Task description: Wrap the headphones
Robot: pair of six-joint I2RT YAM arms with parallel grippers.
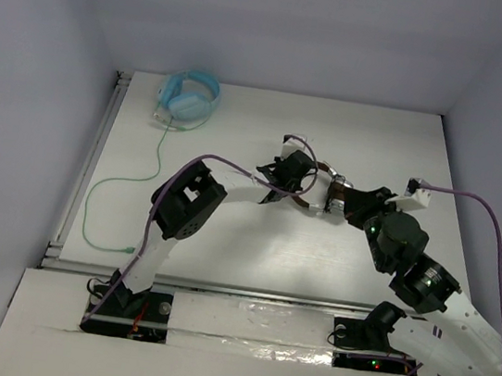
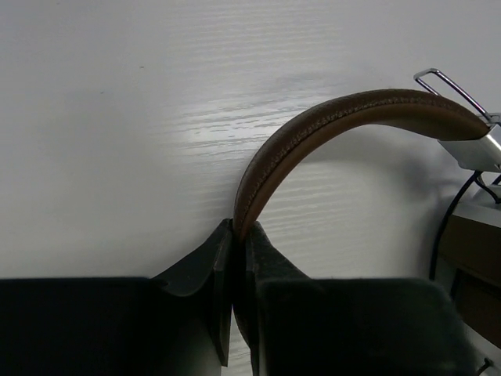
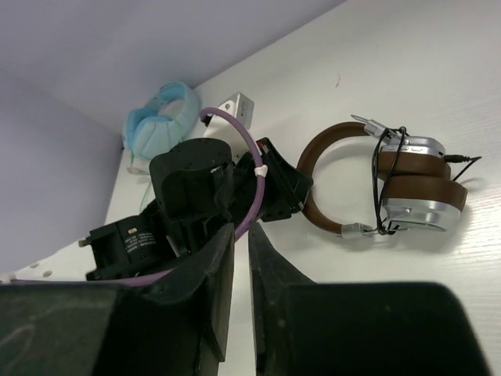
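The headphones (image 1: 336, 198) lie flat on the white table mid-right, with brown headband (image 3: 311, 164), folded silver earcups (image 3: 419, 205) and brown pads. Their thin black cable (image 3: 385, 182) is looped round the earcups, and its plug end (image 3: 468, 158) sticks out to the right. My left gripper (image 2: 241, 227) is shut on the headband (image 2: 313, 129) at its left bend; the top view shows this gripper (image 1: 292, 173) to the left of the earcups. My right gripper (image 3: 241, 229) hovers just right of the headphones, its jaws shut with nothing between them.
Light blue headphones (image 1: 189, 97) rest at the table's back left, and their green cable (image 1: 157, 161) trails toward the front left. A metal rail (image 1: 86, 165) runs along the left table edge. Purple cabling (image 3: 254, 184) arches over the left arm.
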